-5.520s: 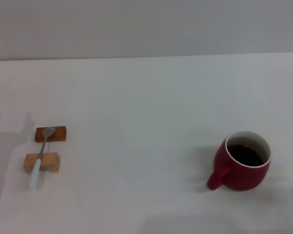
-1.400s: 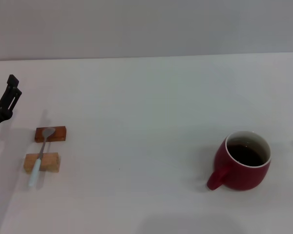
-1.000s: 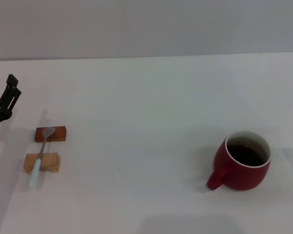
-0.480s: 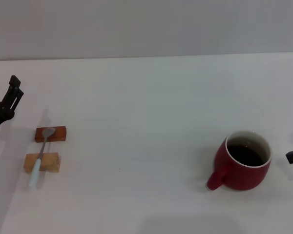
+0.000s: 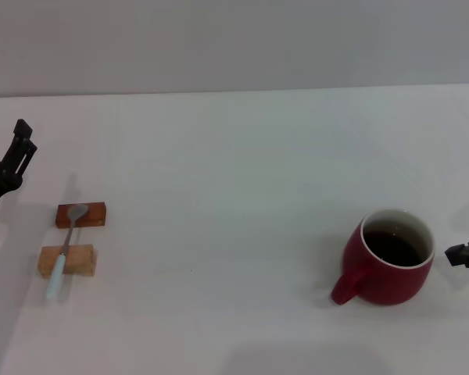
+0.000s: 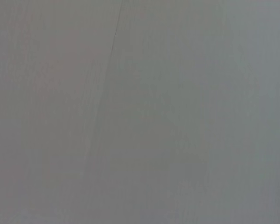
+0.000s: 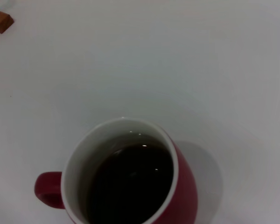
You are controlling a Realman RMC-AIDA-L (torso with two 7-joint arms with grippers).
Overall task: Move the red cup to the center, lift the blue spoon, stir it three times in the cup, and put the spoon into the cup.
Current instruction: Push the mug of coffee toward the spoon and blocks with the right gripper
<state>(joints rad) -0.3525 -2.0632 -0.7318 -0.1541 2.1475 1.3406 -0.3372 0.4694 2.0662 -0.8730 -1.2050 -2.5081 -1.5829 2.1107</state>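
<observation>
Two small wooden blocks [image 5: 74, 237] on the white tabletop [image 5: 219, 172] carry the slim blue-handled metal spoon [image 5: 64, 251], left tool [image 5: 16, 152] nearby. The squat glossy dark-red ceramic cup [image 5: 388, 258] holds dark liquid, right tool [image 5: 467, 254] just beside it; the left tool is open, the right one shut.

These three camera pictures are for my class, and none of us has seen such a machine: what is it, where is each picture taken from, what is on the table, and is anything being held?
It is a robot with two arms. The head view looks down at a white table. The left tool hovers at the table's left edge; only the tip of the right tool shows, beside the red cup. The cup holds dark liquid. The blue spoon lies across two small wooden blocks. The right wrist view looks down into the cup. The left wrist view shows only a plain grey surface. Nothing is held.
</observation>
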